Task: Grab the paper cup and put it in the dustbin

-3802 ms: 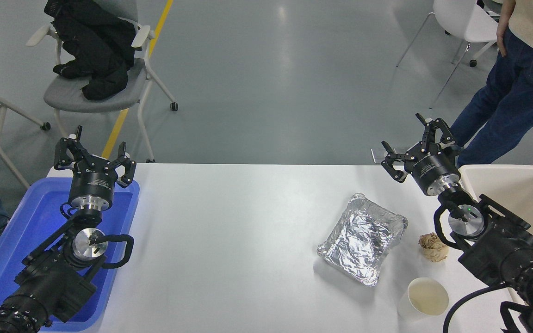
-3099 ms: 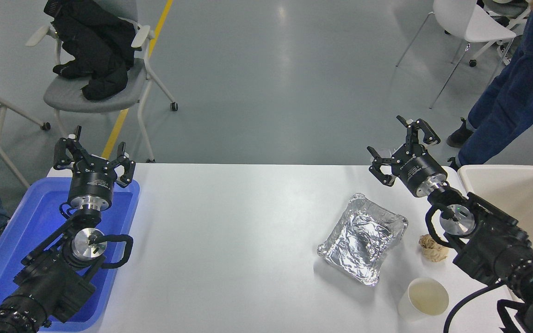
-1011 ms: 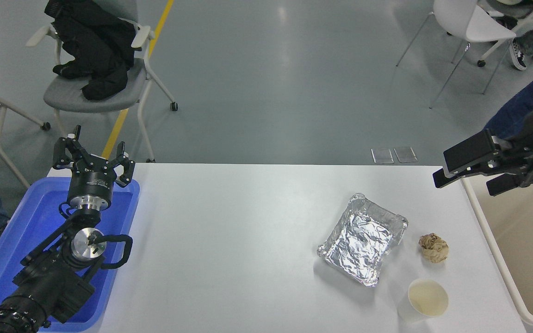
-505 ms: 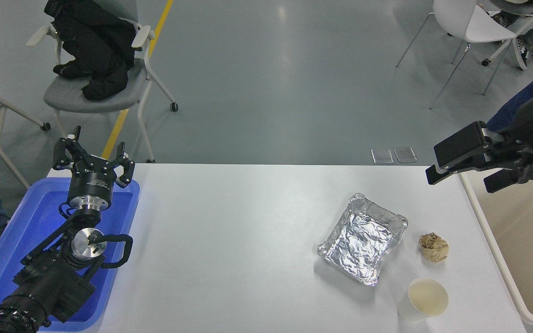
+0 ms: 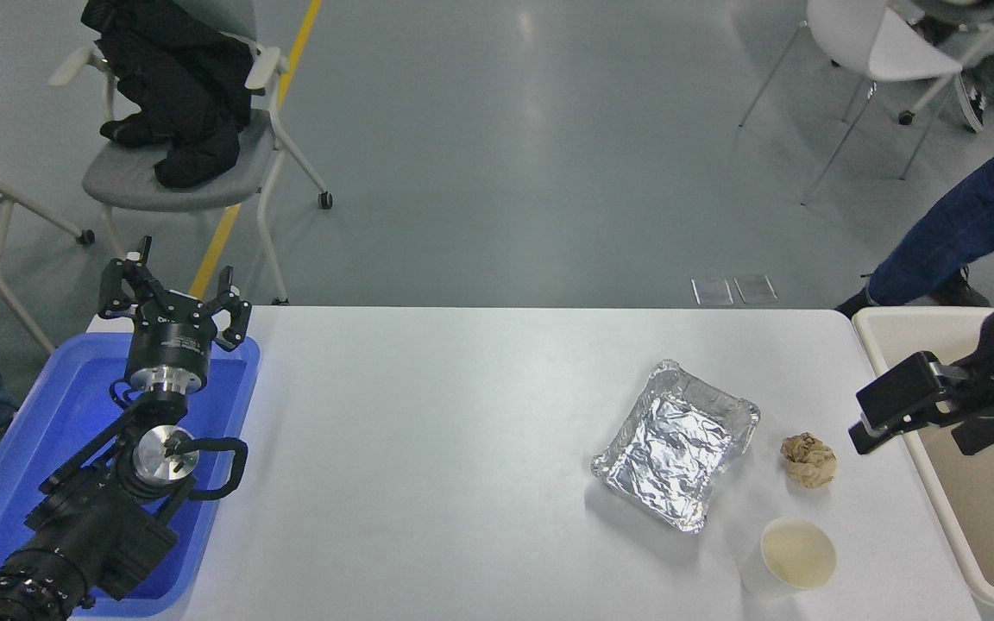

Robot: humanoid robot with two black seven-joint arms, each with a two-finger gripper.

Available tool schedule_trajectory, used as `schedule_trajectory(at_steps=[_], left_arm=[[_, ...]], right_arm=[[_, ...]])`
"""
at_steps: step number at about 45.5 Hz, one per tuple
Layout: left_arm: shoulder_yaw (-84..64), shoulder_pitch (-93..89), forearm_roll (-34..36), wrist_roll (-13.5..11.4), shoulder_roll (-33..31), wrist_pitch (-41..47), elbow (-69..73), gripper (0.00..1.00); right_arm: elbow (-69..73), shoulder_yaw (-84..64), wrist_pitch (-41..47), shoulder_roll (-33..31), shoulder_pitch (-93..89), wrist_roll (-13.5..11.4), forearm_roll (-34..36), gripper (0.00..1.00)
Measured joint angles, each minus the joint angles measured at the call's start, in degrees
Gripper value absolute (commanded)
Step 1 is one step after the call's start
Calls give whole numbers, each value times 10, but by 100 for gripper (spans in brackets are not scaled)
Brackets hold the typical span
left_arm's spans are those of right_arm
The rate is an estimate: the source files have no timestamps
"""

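A: Where is the small white paper cup [image 5: 789, 559]?

B: Upright on the white table [image 5: 445, 448], near the front edge, just in front of the crumpled brown paper ball [image 5: 808, 460] and beside the silver foil tray [image 5: 676, 443]. Nothing touches it.

A: And the large cream plastic dustbin [image 5: 920, 470]?

B: At the table's right end.

A: The grippers?

B: The right gripper [image 5: 894, 412] hangs over the dustbin's rim; its jaws are spread. The left gripper [image 5: 173, 297] is parked above the blue plastic tray [image 5: 22, 448], jaws released, empty.

We see right claw [image 5: 894, 412] over bin [image 5: 920, 470] rim; paper ball [image 5: 808, 461] just left, cup [image 5: 789, 559] nearer us, foil tray [image 5: 678, 444] farther left.
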Motion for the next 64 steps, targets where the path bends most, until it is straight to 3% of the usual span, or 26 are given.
schedule_trajectory(at_steps=[12,22,64], left_arm=[[0,0,0,0,0,0,0,99],[0,0,0,0,0,0,0,99],[0,0,0,0,0,0,0,99]], right_arm=[[-54,82,-68,-34,-157,-1,-88,100],[-96,134,-110,-45,-255,-1,-118,100],[-197,282,-168,-35,-482,-7,-134,100]])
